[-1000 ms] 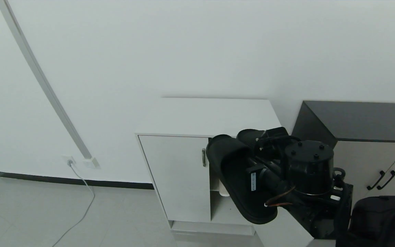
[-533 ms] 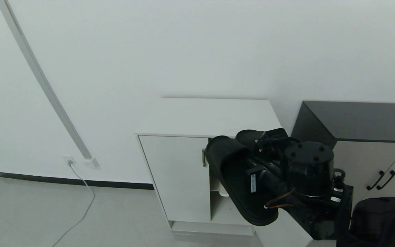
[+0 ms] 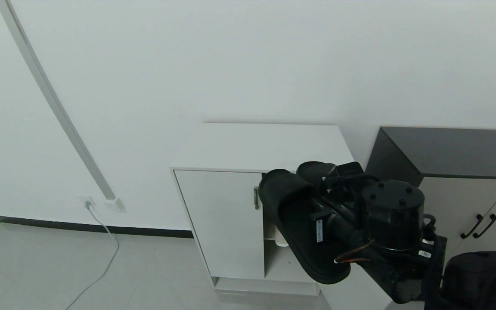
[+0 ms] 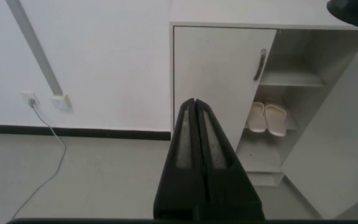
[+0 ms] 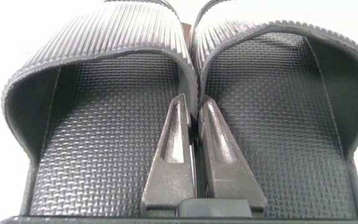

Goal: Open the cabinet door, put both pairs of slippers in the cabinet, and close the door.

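Note:
My right gripper (image 5: 194, 106) is shut on the pair of black slippers (image 5: 191, 62), pinching their inner straps together. In the head view that black pair (image 3: 299, 224) hangs in front of the open right half of the white cabinet (image 3: 248, 150). The cabinet's left door (image 3: 222, 224) with its handle (image 3: 255, 197) is shut. My left gripper (image 4: 195, 112) is shut with nothing in it and stands some way back from the cabinet (image 4: 229, 62). A pair of white slippers (image 4: 269, 118) lies on a lower shelf inside the open compartment.
A dark-topped cabinet (image 3: 450, 150) with two black handles (image 3: 480, 226) stands right of the white one. A wall socket with a white cable (image 3: 97, 219) sits low on the wall to the left. The grey tiled floor (image 3: 58, 271) lies open in front.
The right arm with the black slippers has hardly moved. The cabinet stays as it was.

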Controlling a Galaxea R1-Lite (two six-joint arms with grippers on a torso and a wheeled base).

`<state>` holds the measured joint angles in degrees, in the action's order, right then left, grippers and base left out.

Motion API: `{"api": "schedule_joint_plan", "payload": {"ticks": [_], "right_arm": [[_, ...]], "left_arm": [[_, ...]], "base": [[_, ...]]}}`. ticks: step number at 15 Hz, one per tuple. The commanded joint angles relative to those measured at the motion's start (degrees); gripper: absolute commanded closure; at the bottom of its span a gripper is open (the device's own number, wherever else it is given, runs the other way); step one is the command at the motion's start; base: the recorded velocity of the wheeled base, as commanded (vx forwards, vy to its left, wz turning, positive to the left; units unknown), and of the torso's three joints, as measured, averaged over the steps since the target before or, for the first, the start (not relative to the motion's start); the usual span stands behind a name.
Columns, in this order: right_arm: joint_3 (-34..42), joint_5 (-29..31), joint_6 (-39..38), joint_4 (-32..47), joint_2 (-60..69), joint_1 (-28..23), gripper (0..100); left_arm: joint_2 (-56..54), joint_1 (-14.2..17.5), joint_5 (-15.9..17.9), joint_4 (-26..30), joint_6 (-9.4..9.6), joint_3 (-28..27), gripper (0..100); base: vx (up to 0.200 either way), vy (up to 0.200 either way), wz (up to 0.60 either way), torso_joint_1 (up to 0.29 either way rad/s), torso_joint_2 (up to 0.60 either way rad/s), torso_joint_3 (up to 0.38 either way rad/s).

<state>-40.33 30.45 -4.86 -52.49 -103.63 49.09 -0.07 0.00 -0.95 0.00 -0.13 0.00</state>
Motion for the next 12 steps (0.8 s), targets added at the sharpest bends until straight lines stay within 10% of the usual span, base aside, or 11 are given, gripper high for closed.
{"api": "schedule_joint_plan", "payload": {"ticks": [1, 12], "right_arm": [[0.5, 0.0, 0.0, -0.3, -0.1, 0.0, 100], [2.1, 0.0, -0.1, -1.6, -0.5, 0.0, 100]], "left_arm": [[0.1, 0.0, 0.0, 0.0, -0.04, 0.0, 100], [0.1, 0.0, 0.0, 0.0, -0.04, 0.0, 100]], "base": [[0.000, 0.000, 0.00, -0.041, 0.06, 0.056], [0.000, 0.000, 0.00, -0.178, 0.41, 0.227]]}}
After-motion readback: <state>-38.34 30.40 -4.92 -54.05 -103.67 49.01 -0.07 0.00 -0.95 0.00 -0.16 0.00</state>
